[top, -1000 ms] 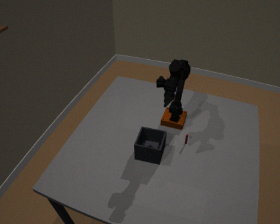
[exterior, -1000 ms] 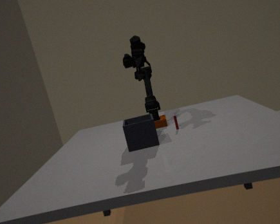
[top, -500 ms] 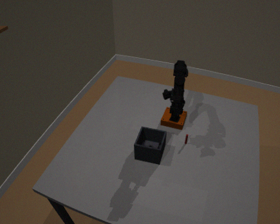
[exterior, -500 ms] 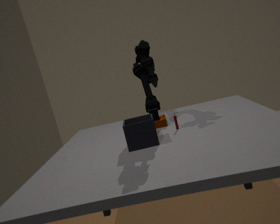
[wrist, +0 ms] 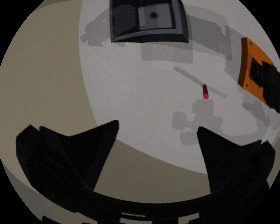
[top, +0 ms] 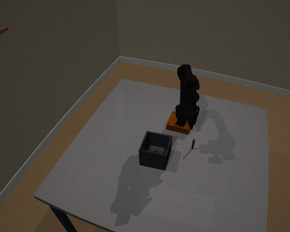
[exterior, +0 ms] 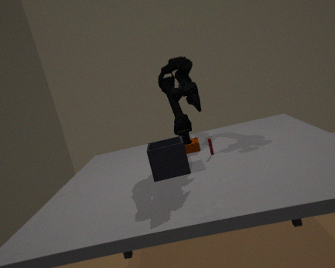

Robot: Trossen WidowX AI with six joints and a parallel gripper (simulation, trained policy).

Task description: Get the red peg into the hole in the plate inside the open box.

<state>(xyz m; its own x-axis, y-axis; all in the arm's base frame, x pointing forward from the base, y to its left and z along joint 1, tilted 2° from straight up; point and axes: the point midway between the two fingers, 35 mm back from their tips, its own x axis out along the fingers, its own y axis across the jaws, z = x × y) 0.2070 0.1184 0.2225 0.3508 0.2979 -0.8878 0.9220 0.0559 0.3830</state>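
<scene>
The red peg stands upright on the table, between the box and the arm's shadow. The dark open box sits to the left of the peg in the top and exterior views. The plate with its dark round hole shows at the box's bottom in the wrist view. My gripper is open and empty, high above the table and clear of the peg. In the wrist view the peg is beyond the fingertips, up and to the right. The fingers cannot be made out in the top view.
The orange arm base stands behind the box and the peg in the top and exterior views. The box walls rise well above the table. Shadows of the arm fall in front of the box and right of the peg.
</scene>
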